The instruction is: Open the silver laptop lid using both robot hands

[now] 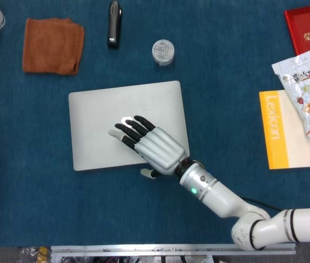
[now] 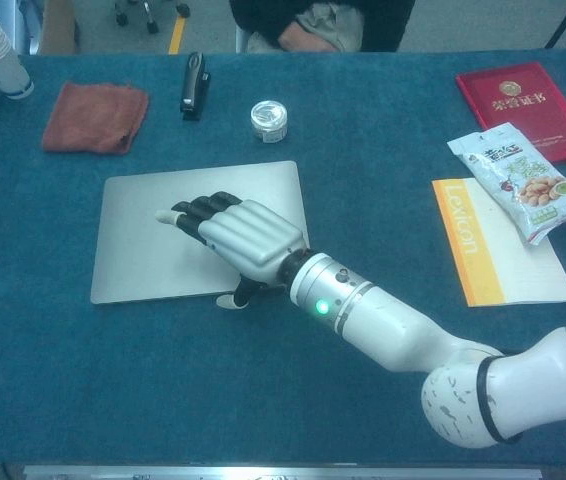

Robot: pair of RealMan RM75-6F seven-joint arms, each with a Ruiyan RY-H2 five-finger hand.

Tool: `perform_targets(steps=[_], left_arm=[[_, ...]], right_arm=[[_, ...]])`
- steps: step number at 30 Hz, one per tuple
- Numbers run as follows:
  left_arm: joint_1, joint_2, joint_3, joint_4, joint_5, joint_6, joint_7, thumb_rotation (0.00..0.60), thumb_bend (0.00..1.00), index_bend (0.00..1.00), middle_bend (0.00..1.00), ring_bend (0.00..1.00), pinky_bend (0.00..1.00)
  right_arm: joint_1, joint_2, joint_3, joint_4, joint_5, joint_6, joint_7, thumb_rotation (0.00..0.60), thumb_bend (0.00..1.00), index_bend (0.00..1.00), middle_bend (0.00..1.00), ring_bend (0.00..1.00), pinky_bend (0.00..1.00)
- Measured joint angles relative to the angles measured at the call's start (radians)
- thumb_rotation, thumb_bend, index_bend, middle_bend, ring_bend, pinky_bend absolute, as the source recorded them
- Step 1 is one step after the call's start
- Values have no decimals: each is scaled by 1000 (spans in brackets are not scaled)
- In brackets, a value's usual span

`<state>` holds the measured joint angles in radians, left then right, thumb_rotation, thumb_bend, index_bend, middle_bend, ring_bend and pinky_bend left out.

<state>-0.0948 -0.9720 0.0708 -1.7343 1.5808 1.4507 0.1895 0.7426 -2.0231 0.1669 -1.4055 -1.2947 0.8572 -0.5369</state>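
On the blue desk [image 1: 226, 82] the silver laptop [image 1: 95, 115] is lying flat with its lid fully down, so the opening itself is not yet begun. Over the lid the right hand [image 1: 152, 147] is lying palm down, its fingers [image 1: 126, 129] stretched out and grasping nothing, thumb hanging just past the near edge of the laptop. Only the fingertips of the left hand are showing, at the left edge of the head view, and judging by that, nearly the whole job of lifting the lid with both hands is waiting ahead.

The silver ribbed right hand [image 1: 154, 147] has black fingers [image 1: 135, 125]; its glossy white arm [image 2: 403, 335] carries a green light.
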Motion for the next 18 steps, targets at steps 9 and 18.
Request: perform_targets(steps=[9,18], left_arm=[[7,-1,-4,12,4,6,-11,600,226,0,0,0,0],[8,-4,-13,29,3,6,-24,600,226,0,0,0,0]], right_arm=[[32,-58,11,92,39,-5,-17,600,130,0,58,1,64],[66,-106,30,161,58,-10,-5,600,129,0,58,1,64]])
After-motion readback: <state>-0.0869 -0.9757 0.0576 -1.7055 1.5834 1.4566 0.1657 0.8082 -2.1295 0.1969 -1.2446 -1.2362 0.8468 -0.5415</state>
